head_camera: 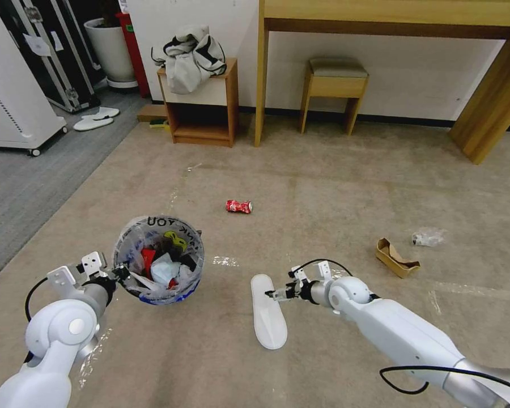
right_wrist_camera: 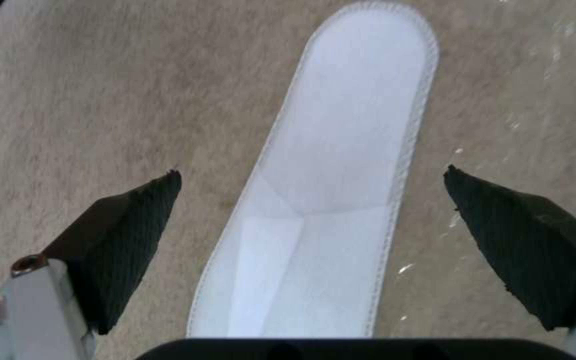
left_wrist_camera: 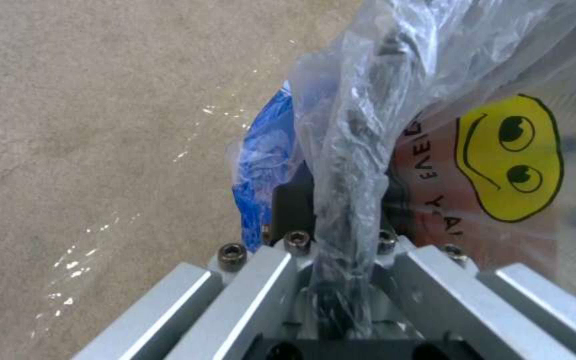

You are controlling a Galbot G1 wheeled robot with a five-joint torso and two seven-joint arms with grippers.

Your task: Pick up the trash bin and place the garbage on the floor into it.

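The right gripper (right_wrist_camera: 311, 200) hovered over the white slipper (head_camera: 268, 318) lying on the floor (head_camera: 323, 187) at six o'clock. Its jaws were spread wide, straddling the slipper without touching. Best to descend centred, then pinch across. The left gripper (head_camera: 119, 273) was clenched on the trash bin (head_camera: 158, 259) rim at eight o'clock.

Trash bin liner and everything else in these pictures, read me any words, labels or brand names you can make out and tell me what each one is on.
"YOU", upside down, black letters on the clear liner bag at the far rim of the trash bin, held by the left gripper.
"EVE" and "YA", fragments beside a yellow smiley on the bag, left wrist view.
Red soda can: white lettering too small to read.
White slipper, under the right gripper: none.
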